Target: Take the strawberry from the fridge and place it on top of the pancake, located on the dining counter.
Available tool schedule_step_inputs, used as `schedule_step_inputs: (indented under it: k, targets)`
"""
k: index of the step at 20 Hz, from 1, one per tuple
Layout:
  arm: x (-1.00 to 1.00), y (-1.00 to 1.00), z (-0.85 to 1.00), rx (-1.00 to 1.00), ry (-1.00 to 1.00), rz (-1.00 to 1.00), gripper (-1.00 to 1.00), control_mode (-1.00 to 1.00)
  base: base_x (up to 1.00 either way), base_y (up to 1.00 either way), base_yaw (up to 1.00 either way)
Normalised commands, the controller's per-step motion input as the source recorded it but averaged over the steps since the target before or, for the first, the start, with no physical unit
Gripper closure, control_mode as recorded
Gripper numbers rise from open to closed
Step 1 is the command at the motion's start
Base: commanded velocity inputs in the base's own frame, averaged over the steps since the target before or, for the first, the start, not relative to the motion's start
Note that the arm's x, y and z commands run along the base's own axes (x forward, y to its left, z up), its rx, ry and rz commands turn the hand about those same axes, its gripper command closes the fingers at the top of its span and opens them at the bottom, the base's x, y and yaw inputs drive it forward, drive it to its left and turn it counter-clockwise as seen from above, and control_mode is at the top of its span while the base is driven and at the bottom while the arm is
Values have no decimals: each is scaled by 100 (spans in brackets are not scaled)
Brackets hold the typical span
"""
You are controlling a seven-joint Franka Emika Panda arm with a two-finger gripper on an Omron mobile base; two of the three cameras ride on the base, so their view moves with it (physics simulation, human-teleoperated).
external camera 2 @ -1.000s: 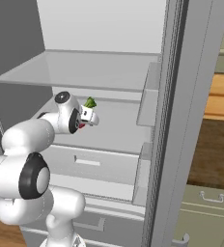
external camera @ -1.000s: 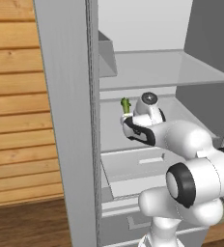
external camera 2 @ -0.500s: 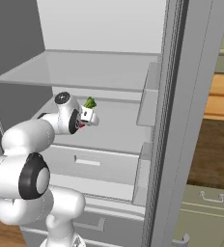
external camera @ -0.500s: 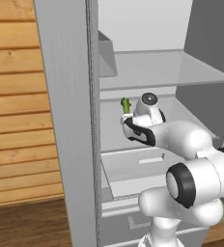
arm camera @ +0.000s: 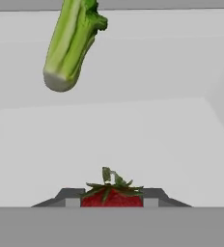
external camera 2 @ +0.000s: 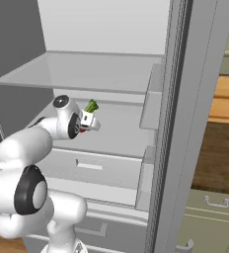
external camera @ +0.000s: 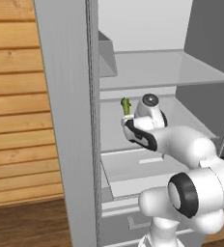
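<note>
- Strawberry (arm camera: 112,197): you have one, red with a green leafy cap, sitting between the two dark fingertips of the gripper (arm camera: 112,198), which pinch it from both sides.
- Fridge (external camera: 68,120): one, doors open; your gripper (external camera 2: 88,121) sits inside it, below its upper shelf.
- One green celery-like stalk (arm camera: 70,43) lies on the fridge shelf beyond the strawberry, apart from it.

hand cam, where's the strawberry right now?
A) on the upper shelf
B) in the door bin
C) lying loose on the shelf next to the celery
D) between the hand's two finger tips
D: in the hand view the strawberry sits between the two dark finger tips of the hand, apart from the green stalk, which shows farther off inside the fridge.
</note>
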Motion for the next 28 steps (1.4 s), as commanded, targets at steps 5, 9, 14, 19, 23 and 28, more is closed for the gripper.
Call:
schedule_step_inputs:
  k: [5,9,14,19,23,28]
  targets:
    - [-66,-5,0,1,-1,-3,100,-100,0,0,0]
    - [-88,-5,19,3,-1,0,100,-100,0,0,0]
    - [-77,-8,62,10,1,1,100,-100,0,0,0]
    - [-88,0,78,6,0,6,100,-100,0,0,0]
    - [-62,0,91,0,11,5,100,-100,0,0,0]
    - [-66,0,83,0,12,5,100,-100,0,0,0]
